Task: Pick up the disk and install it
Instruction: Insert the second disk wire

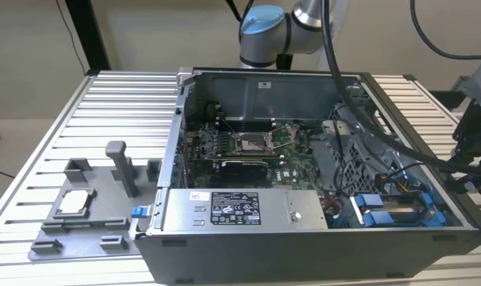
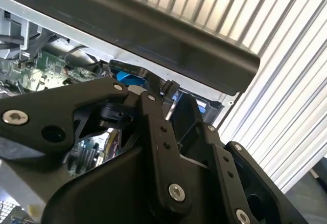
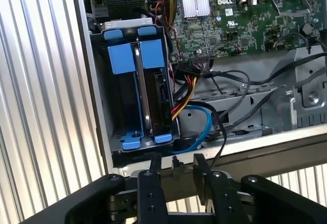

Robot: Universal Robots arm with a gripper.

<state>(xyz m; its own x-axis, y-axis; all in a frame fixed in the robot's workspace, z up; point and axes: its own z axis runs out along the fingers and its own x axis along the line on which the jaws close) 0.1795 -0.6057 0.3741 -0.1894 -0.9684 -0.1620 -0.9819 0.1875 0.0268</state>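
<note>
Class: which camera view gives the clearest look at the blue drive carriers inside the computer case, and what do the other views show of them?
The first wrist view: the blue drive carriers sit side by side in their bay, seen lengthwise. The exterior view shows them small, in plain view. The second wrist view shows a blue sliver behind the gripper.

Ribbed silver slatted table (image 1: 105, 113), grooves running across in the exterior view, also seen in both wrist views. Open grey computer case (image 1: 304, 250) sits directly on it, taking most of the exterior view's right. Beside the case, on the exterior view's left, grey plastic fixture tray (image 1: 89, 226) lies flat on the slats, with upright posts and a small square chip (image 1: 73, 201) in it.
</note>
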